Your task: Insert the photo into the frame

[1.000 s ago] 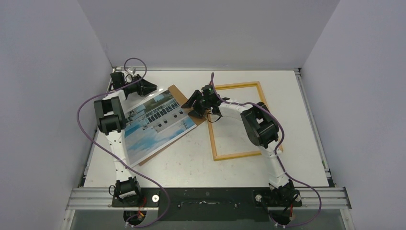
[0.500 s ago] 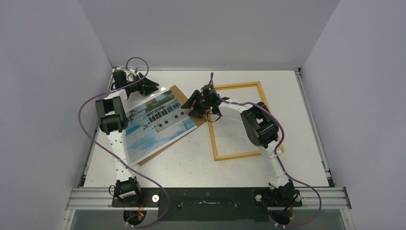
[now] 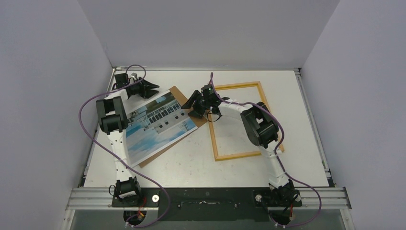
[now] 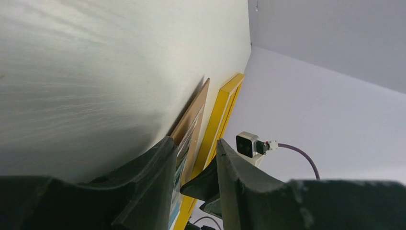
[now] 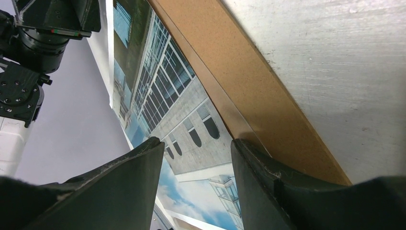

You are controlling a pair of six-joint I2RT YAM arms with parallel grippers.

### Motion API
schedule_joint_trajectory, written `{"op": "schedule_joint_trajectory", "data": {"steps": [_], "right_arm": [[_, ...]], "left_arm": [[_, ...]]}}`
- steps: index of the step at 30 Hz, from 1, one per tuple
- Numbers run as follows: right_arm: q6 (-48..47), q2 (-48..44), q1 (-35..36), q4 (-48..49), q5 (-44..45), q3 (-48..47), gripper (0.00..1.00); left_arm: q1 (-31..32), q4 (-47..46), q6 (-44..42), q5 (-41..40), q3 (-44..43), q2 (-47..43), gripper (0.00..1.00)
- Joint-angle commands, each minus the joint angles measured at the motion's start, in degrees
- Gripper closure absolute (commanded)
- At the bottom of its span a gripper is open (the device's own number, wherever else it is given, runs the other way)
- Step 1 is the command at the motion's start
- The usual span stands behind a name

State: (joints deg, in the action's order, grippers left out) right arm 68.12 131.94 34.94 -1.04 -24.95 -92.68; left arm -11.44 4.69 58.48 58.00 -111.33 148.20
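Note:
The photo (image 3: pixel 153 127), a pale building under blue sky, lies askew on a brown backing board (image 3: pixel 178 92) at the table's left. The frame (image 3: pixel 244 155) lies flat to its right, its opening bare. My left gripper (image 3: pixel 152 88) sits low at the photo's far corner. In the left wrist view its jaws (image 4: pixel 194 141) stand narrowly open, and past them show the photo's edge (image 4: pixel 181 158) and the yellow frame (image 4: pixel 218 120). My right gripper (image 3: pixel 194 108) is down at the photo's right corner. Its jaws (image 5: pixel 196 141) are open over the photo (image 5: pixel 191 115) and board (image 5: pixel 249 86).
Grey walls close in the white table (image 3: pixel 191 163) on three sides. The right arm's elbow (image 3: pixel 258 127) hangs over the frame's opening. A purple cable (image 3: pixel 88 103) loops out from the left arm. The right arm's wrist camera (image 4: pixel 249 143) shows beyond my left fingers.
My left gripper's jaws have opened a little, and it has edged slightly right along the photo's far corner. The right arm and frame have not moved.

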Motion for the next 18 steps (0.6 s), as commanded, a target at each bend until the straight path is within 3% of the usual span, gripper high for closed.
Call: {"op": "schedule_joint_trajectory", "data": {"steps": [1,6,12,18], "right_arm": [[-3.3,5.6,0.4,-10.8,4.9,2.2,0.44],[-3.5,5.4,0.3,-10.9,5.1,2.4,0.44],[-3.6,5.4,0.4,-11.2,5.1,2.4,0.44],[-3.7,5.6,0.3,-11.3,5.2,2.3,0.44]], "left_arm": [[2.0,8.7,2.2,0.8,-0.9,-1.6,0.65],[2.2,6.0,3.6,2.7,0.0,-1.6,0.65],[2.2,0.0,1.5,10.8,-1.5,-0.8,0.65],[3.1,5.4,-8.3,12.4,-2.9,-2.3,0.66]]}}
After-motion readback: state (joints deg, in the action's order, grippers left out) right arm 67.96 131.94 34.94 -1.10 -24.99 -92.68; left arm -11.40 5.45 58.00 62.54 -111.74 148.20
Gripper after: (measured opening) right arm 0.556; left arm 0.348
